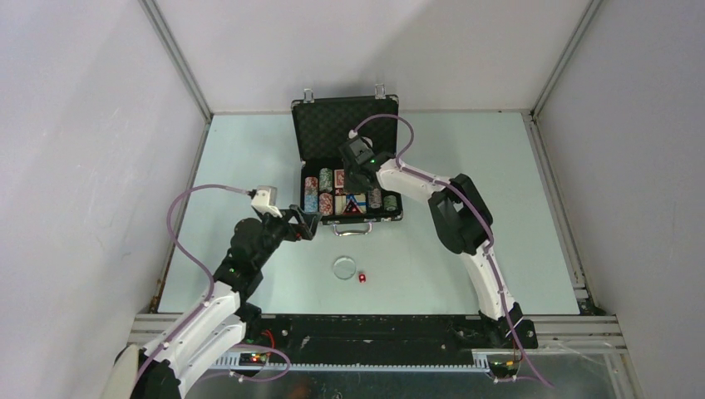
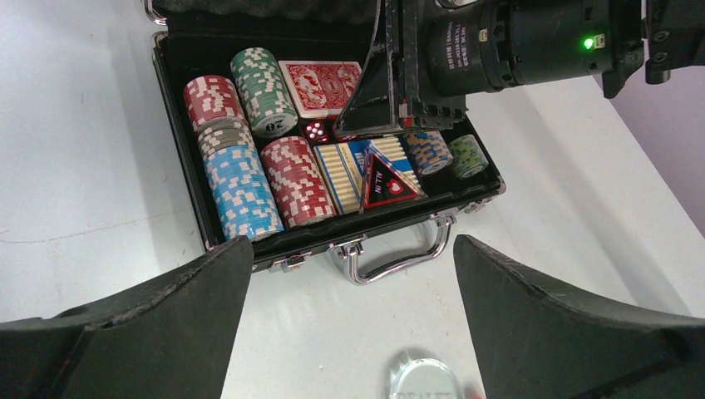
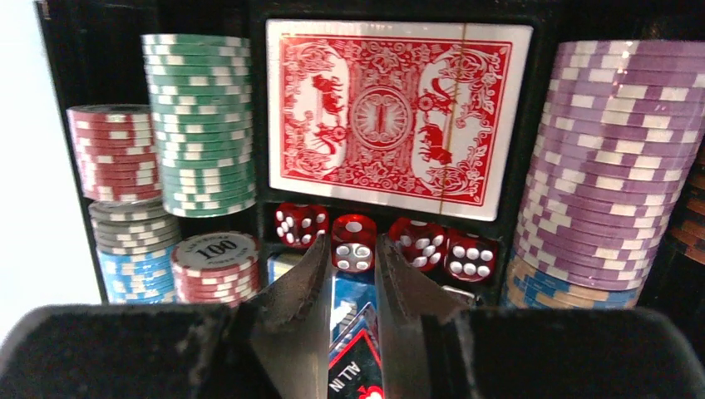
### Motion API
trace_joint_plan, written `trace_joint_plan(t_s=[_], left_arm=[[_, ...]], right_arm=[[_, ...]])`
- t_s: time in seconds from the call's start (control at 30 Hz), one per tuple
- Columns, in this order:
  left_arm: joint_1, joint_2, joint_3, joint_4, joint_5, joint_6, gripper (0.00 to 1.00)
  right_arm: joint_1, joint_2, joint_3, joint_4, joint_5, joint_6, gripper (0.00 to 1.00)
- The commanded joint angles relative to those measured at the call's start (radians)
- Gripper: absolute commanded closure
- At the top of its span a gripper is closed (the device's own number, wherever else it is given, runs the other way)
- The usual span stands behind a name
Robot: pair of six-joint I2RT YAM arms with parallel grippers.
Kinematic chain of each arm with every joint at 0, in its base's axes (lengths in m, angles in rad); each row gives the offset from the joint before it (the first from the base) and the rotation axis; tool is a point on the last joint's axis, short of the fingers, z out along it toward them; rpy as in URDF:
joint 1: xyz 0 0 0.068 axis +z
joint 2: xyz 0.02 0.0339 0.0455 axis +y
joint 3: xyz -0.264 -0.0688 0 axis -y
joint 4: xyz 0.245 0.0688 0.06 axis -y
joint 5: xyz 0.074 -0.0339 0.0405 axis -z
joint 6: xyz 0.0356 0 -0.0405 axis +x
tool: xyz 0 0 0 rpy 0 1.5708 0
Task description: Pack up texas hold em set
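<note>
Left wrist view cuts off the clear disc (image 2: 422, 382).

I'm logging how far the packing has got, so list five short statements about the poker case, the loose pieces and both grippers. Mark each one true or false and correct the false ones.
1. The black rectangular briefcase with foam lining has its lid open. True.
2. The clear round disc lies inside the briefcase. False: it lies on the pale table, in front of the case.
3. A small red die lies on the table close beside that disc. True.
4. The left gripper is shut on the disc. False: its jaws are wide apart and hold nothing.
5. The right gripper is inside the case, at the row of red dice. True.
</note>
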Motion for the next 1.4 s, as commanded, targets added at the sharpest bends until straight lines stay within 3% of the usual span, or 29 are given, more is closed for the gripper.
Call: trace_joint_plan(t_s=[0.0,0.3,0.53,0.9,1.07,1.37], left_arm=[[-0.007,-0.008,0.032,0.017,-0.008,0.025,0.02],[-0.007,-0.007,0.034,0.016,-0.007,0.026,0.02],[-0.007,-0.005,0.033,0.017,-0.007,0.026,0.02],[-0.007,-0.004,0.035,0.015,-0.008,0.029,0.02],[-0.007,-0.004,0.035,0.013,-0.009,0.030,0.02],[-0.006,0.001,0.035,0.018,-0.005,0.028,0.02]], right_arm=[[-0.014,0.018,0.046,-0.025,0.040,0.018,0.81],[-0.024,0.005,0.033,-0.057,0.074,-0.007,0.75],[-0.013,0.024,0.099,-0.097,0.082,-0.029,0.55],[0.004,-0.060,0.115,-0.131,0.072,-0.042,0.55],[0.047,-0.211,-0.044,-0.108,0.066,-0.062,0.52],[0.198,-0.521,-0.501,-0.031,0.087,0.026,0.52]])
